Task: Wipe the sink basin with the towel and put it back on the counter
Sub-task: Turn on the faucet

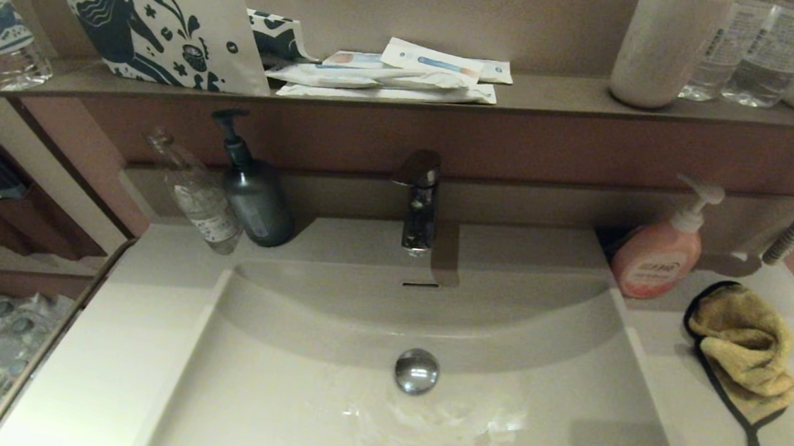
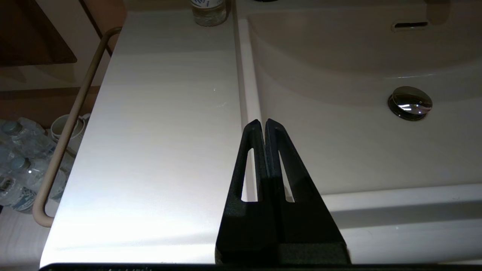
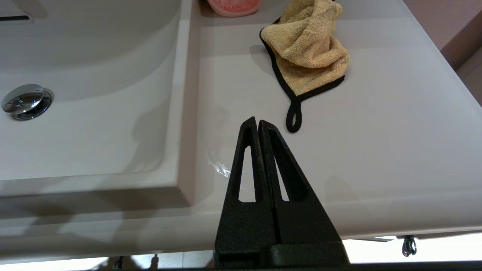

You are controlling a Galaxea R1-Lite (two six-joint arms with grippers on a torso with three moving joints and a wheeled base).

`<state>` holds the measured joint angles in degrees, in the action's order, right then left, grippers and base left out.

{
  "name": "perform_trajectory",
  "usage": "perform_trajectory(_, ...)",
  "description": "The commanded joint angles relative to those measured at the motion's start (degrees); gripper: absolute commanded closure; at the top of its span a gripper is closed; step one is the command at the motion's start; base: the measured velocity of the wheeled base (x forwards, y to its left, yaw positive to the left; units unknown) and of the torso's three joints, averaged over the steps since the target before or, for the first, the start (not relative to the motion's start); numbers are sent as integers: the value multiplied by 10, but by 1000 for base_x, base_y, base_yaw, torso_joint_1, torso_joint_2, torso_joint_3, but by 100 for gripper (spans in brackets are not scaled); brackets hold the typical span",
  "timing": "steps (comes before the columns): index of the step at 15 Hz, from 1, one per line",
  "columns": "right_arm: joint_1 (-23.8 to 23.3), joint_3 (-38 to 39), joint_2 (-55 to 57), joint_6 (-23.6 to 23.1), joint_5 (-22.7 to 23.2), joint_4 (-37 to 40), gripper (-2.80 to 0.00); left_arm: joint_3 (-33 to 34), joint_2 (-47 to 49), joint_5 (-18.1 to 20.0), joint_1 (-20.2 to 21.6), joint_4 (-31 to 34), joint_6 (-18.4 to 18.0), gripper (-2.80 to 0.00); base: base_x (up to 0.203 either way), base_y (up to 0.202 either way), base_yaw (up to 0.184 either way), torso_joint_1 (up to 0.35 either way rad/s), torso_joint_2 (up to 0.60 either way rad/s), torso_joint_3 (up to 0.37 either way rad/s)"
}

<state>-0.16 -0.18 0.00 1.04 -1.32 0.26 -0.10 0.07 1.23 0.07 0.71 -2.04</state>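
A: Towel (image 1: pixel 741 349)?
B: Crumpled on counter (image 1: pixel 706 432), right of sink basin (image 1: pixel 284 398), beside pink soap bottle (image 1: pixel 657 261).
A: Grippers?
B: Right gripper (image 3: pixel 258 123) pinched together, empty, near towel loop. Left gripper (image 2: pixel 261 122) likewise, at basin's left rim

My right gripper (image 3: pixel 258 122), black tapered fingers pressed together, hangs above the glossy off-white counter (image 3: pixel 376 150), near its front edge. Ahead of it lies the crumpled mustard-yellow fluffy towel (image 3: pixel 307 56), black-edged, its thin black loop strap (image 3: pixel 293 116) pointing toward my fingertips, apart from them. Pink soap bottle (image 3: pixel 233 5) just behind the towel. Off-white sink basin (image 3: pixel 94 128) alongside, round chrome drain plug (image 3: pixel 24 99) showing.
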Motion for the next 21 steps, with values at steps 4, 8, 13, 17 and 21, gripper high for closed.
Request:
perform_trajectory(4,0,0,1,0,0,0,0,0,0,1,0,0,1,0,0,0,0,0,0,0)
perform_trajectory(8,0,0,0,0,0,0,0,0,0,3,0,0,-2,0,0,0,0,0,0,0)
perform_trajectory(13,0,0,1,0,0,0,0,1,0,4,0,-2,-21,0,0,0,0,0,0,0)
perform_trajectory(17,0,0,1,0,0,0,0,-44,9,49,0,4,-22,0,0,0,0,0,0,0)
perform_trajectory(21,0,0,1,0,0,0,0,-100,101,66,0,-1,-19,0,0,0,0,0,0,0)
